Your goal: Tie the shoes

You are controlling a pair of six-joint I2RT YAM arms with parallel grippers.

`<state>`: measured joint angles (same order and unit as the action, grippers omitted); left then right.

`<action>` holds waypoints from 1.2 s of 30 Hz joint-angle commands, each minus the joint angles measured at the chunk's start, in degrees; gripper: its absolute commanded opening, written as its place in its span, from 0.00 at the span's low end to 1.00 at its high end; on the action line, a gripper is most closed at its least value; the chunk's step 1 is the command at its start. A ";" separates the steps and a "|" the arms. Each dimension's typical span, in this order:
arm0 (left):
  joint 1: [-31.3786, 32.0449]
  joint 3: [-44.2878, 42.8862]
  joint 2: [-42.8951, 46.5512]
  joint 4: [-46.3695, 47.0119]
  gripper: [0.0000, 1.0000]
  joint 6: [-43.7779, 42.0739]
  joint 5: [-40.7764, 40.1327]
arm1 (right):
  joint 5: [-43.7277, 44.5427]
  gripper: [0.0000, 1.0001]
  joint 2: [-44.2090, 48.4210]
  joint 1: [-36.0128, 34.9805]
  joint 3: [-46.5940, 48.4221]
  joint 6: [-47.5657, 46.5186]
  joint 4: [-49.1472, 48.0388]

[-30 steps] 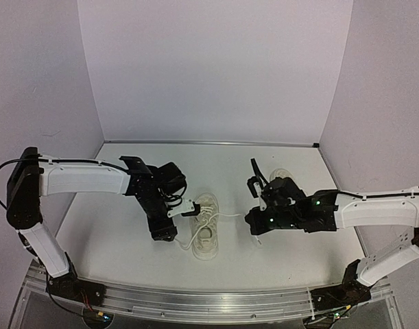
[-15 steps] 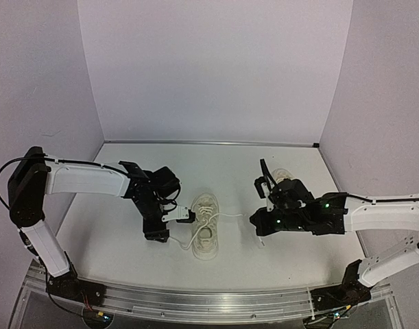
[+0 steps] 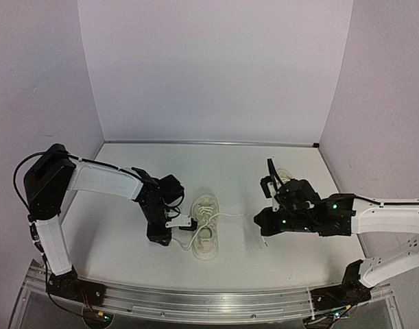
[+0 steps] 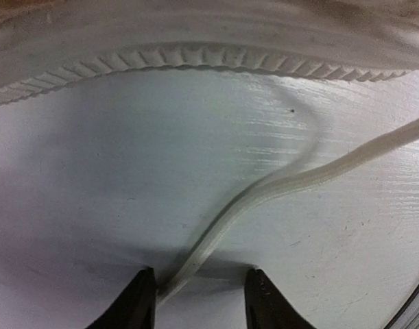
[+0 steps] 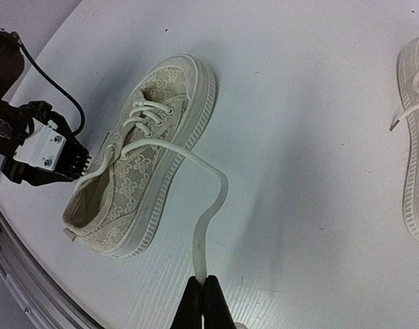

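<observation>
One cream shoe [image 3: 206, 226] lies in the middle of the table, also in the right wrist view [image 5: 140, 151]. My left gripper [image 3: 188, 223] is low at its left side, jaws open. A white lace [image 4: 278, 188] lies on the table between them and touches the left finger [image 4: 137, 305]; the gripper's middle [image 4: 199, 298] faces the sole [image 4: 195, 41]. My right gripper [image 3: 258, 223] is shut on the end of the shoe's other lace [image 5: 208, 226], pinched at the tips [image 5: 204, 288] right of the shoe. The second shoe [image 3: 283, 175] sits behind the right arm, partly hidden.
The second shoe [image 5: 415, 137] lies at the right edge of the right wrist view, with a loose lace end. The left gripper's white-and-black head [image 5: 48, 154] shows beside the first shoe. The table's front rail [image 3: 209, 296] runs near the arm bases.
My left gripper has moved nearer and lower beside the shoe's left side. My right gripper has drifted right with the lace end, drawing the lace out from the shoe.
</observation>
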<state>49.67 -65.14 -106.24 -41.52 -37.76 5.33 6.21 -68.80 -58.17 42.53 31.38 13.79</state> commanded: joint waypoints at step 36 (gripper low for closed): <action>-1.52 17.97 57.88 7.70 0.00 50.20 8.69 | 1.53 0.00 -14.35 3.09 25.67 -6.76 4.43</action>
<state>46.69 -48.45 -50.86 -33.09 11.07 9.18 13.06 -76.04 -55.11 58.99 29.57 22.05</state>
